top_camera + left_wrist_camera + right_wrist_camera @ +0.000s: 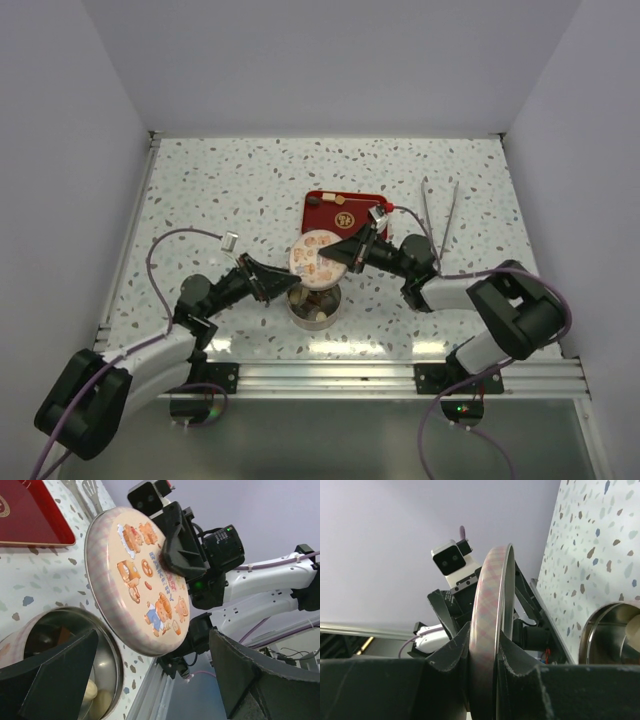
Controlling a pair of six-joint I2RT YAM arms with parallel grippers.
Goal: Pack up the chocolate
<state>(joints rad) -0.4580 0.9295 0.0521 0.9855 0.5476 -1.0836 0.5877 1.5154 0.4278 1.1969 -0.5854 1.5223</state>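
Observation:
The round metal tin stands open near the table's front edge. Chocolate lies inside it: cream pieces and a brown piece show in the left wrist view. My right gripper is shut on the rim of the tin's lid, which is printed with cartoon bears. The lid hangs tilted just above the tin's far side. My left gripper is open and holds nothing; it sits beside the tin on its left.
A red rectangular tray lies just behind the tin. Metal tongs rest on the table to the right of the tray. White walls close in the table on the left, the right and the back.

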